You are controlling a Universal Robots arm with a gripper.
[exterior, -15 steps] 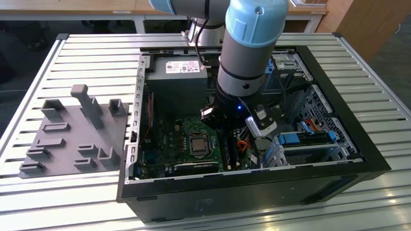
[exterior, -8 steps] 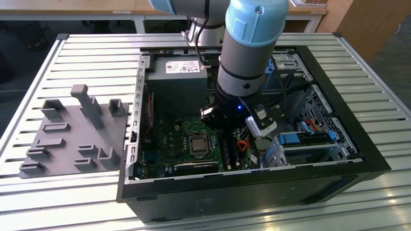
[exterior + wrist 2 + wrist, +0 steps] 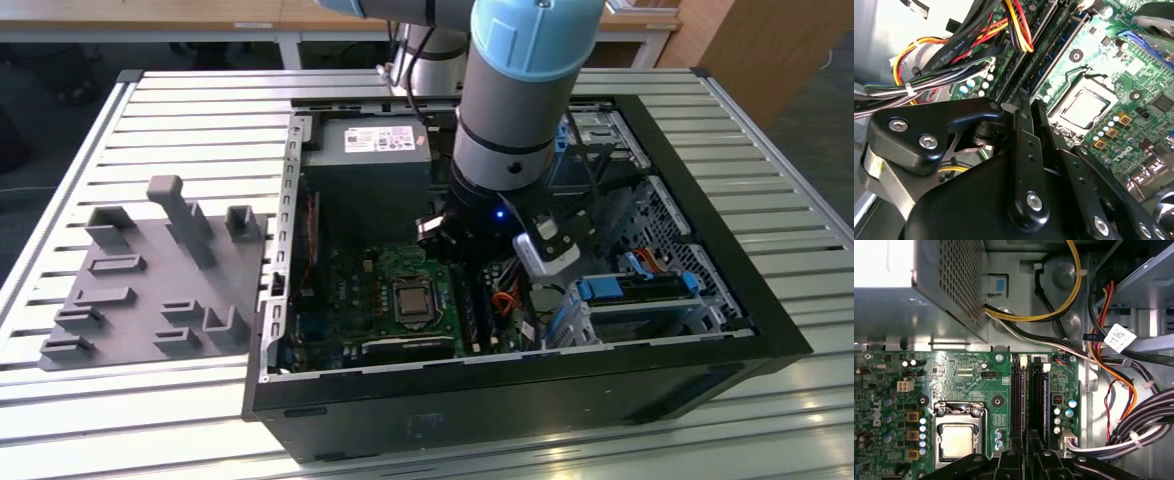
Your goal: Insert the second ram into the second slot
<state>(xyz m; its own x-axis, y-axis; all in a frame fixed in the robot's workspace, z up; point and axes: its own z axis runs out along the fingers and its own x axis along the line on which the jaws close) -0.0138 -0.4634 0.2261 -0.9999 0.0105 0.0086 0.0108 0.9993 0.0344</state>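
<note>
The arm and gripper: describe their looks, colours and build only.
The arm is a thick grey tube with a light blue joint cover and black bands; a small blue light glows near its wrist. The gripper is black, with jointed flat links fastened by silver screws.

a slatted metal table (image 3: 187,110) carries an open black computer case (image 3: 534,400) at centre, with a grey moulded parts holder (image 3: 147,290) lying at its nine o'clock, just beside it.
</note>
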